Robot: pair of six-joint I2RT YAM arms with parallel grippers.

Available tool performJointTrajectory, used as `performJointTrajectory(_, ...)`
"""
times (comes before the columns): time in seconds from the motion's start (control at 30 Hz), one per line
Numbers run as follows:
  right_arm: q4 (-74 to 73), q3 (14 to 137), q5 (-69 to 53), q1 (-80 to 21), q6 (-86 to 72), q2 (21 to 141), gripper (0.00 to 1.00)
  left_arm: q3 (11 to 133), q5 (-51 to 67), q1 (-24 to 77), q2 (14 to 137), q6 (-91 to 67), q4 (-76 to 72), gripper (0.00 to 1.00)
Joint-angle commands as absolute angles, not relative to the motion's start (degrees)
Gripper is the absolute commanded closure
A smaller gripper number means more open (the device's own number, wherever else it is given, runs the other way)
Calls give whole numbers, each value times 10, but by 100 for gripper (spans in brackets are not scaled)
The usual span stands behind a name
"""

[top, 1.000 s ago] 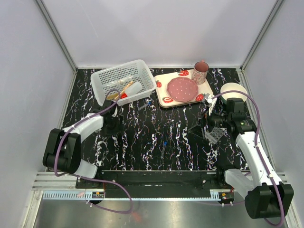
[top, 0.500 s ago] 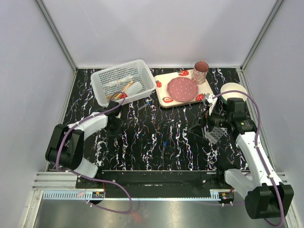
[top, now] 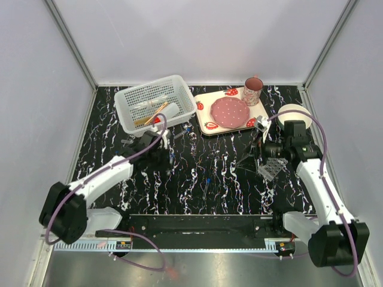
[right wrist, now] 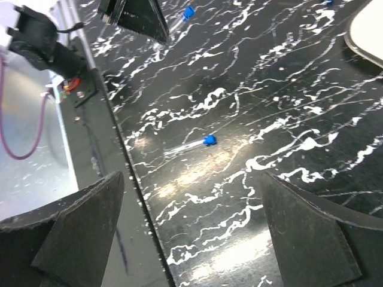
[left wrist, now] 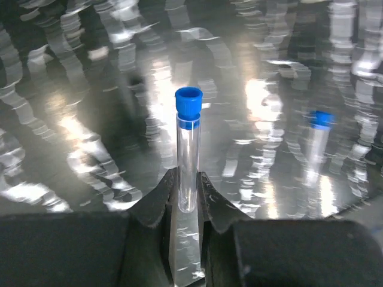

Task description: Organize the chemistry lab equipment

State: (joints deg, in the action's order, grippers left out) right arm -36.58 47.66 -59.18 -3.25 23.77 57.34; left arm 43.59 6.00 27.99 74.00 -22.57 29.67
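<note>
In the left wrist view, my left gripper (left wrist: 187, 180) is shut on the lower end of a clear tube with a blue cap (left wrist: 188, 143), which sticks out past the fingertips. From above, that gripper (top: 166, 152) hovers over the black marbled table just in front of the white basket (top: 128, 95). The basket holds a wooden-handled tool (top: 152, 113) and a white squeeze bottle with a red cap (top: 164, 113). My right gripper (right wrist: 192, 179) is wide open with nothing in it, to the right of a blue-capped tube (right wrist: 191, 143) lying on the table. The clear grid rack (top: 272, 168) lies beside it.
A strawberry-print tray (top: 206, 127) with a pink plate (top: 231, 112) and a mug (top: 252, 91) stands at the back. A round white bowl (top: 287, 110) is at the right. Another blue-capped tube (left wrist: 317, 143) lies to the right of my left gripper. The metal front rail (right wrist: 102, 149) runs along the front of the table.
My left gripper has closed on the blue-capped tube and swung right, away from the basket's front corner. The right arm has barely shifted and stays open.
</note>
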Motion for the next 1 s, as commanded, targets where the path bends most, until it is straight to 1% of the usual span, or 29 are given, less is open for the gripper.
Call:
performJointTrajectory(0.0,-427,545,-678,-33,242,634,0,404,168,379,651,-286,78,89)
performJointTrajectory(0.1,-496,597,-701,-43,238,688,2,390,160,451,629,-308,-43,89)
performJointTrajectory(0.2,-547,647,-687,-70,195,737,3,407,135,495,646,-318,-94,89)
performJointTrajectory(0.3,-616,701,-653,-103,192,788,3,441,124,524,682,-323,-116,89)
performJointTrajectory(0.37,-622,713,-643,-109,173,802,4,471,122,540,713,-323,-117,89)
performJointTrajectory(0.4,-617,717,-641,-111,169,802,6,479,121,544,723,-325,-117,89)
performJointTrajectory(0.5,-586,711,-608,-129,144,792,6,506,123,555,758,-330,-120,89)
performJointTrajectory(0.7,-554,696,-561,-148,124,782,17,542,123,566,804,-341,-126,89)
performJointTrajectory(0.73,-553,695,-558,-149,123,781,21,544,123,569,811,-343,-127,89)
performJointTrajectory(0.83,-549,693,-552,-151,120,787,29,551,122,572,821,-347,-134,89)
performJointTrajectory(0.87,-547,693,-550,-152,120,787,33,553,122,574,824,-349,-134,89)
performJointTrajectory(0.93,-545,695,-547,-153,119,792,39,557,122,576,827,-350,-135,89)
performJointTrajectory(0.97,-542,695,-548,-154,119,794,45,559,121,577,827,-350,-135,89)
